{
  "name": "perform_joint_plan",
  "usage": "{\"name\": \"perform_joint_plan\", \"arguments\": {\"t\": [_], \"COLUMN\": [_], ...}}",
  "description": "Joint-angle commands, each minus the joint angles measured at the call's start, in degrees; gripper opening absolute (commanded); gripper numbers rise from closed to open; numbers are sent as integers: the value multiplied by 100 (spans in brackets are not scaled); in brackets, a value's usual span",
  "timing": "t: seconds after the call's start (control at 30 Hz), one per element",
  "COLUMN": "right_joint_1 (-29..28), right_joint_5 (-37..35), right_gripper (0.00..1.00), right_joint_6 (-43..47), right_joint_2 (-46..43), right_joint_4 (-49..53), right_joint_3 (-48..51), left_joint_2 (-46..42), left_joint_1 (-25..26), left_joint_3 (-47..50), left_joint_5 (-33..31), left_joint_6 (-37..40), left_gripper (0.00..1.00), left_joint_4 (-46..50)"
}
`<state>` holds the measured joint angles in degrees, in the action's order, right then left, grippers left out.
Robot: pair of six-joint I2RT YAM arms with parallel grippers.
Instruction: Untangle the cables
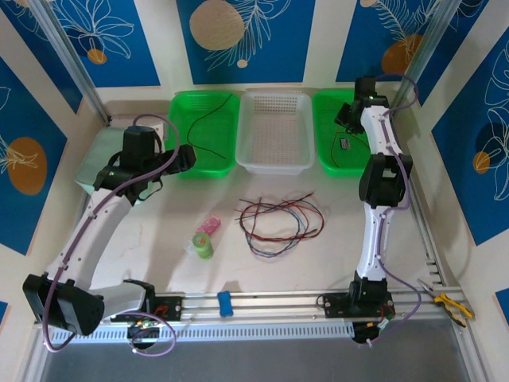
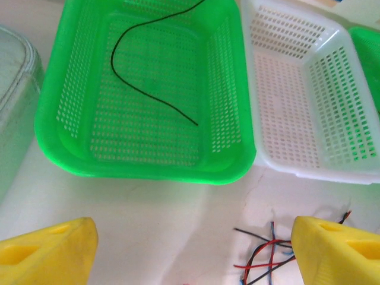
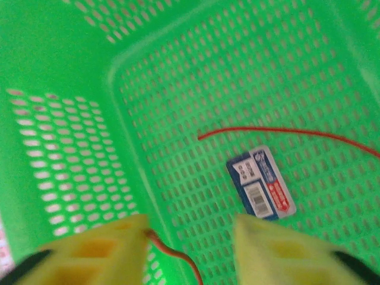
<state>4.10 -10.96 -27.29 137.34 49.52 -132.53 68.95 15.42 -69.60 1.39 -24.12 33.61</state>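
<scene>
The desk (image 1: 318, 263) carries three baskets in a row at the back, seemingly one for each colour sorted. The left green basket (image 2: 148, 172) holds one black cable (image 2: 151, 98); the white basket (image 1: 274, 165) looks bare. Over the right green basket (image 3: 71, 47) hangs the right gripper (image 3: 190, 228), jaws apart and gripping nothing, with a red cable (image 3: 273, 129) and a small card (image 3: 261, 183) below it. The left gripper (image 2: 195, 237) hovers wide open before the left basket. The remaining cables (image 1: 278, 219) lie looped mid-desk. One end of the red cable lies in plain view on the basket floor; from there the cable runs out of the frame. Which strands cross over which is too fine to tell.
</scene>
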Motion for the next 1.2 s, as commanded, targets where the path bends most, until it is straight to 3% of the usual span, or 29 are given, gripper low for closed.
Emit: {"name": "perform_joint_plan", "arguments": {"t": [0.0, 0.07, 0.1, 0.37, 0.47, 0.77, 1.17], "right_joint_1": [-1, -47, -66, 29, -103, -1118, -2797], "right_joint_5": [166, -40, -112, 431, 681, 402, 556], "right_gripper": [70, 85, 88, 90, 88, 79, 67], "right_joint_6": [13, 128, 172, -157, -158, 334, 1500], "right_joint_2": [-192, -550, -751, -2468, -3243, -5228, -7138], "right_joint_4": [402, 225, 143, -760, -1206, -1658, -1863], "right_joint_3": [186, 451, 615, 2523, 3531, 6094, 7920], "left_joint_2": [-118, -128, -132, -56, -47, 103, 84], "left_joint_1": [76, 83, 85, 211, 358, 932, 1270], "left_joint_3": [42, 33, 28, 61, 82, 371, 919], "left_joint_5": [15, -7, 0, 90, 46, 33, 131], "left_joint_6": [-26, 13, 21, -73, -56, -302, -661], "left_gripper": [85, 85, 85, 85, 85, 85, 85], "left_joint_4": [288, 352, 366, 357, 380, 363, 1]}}
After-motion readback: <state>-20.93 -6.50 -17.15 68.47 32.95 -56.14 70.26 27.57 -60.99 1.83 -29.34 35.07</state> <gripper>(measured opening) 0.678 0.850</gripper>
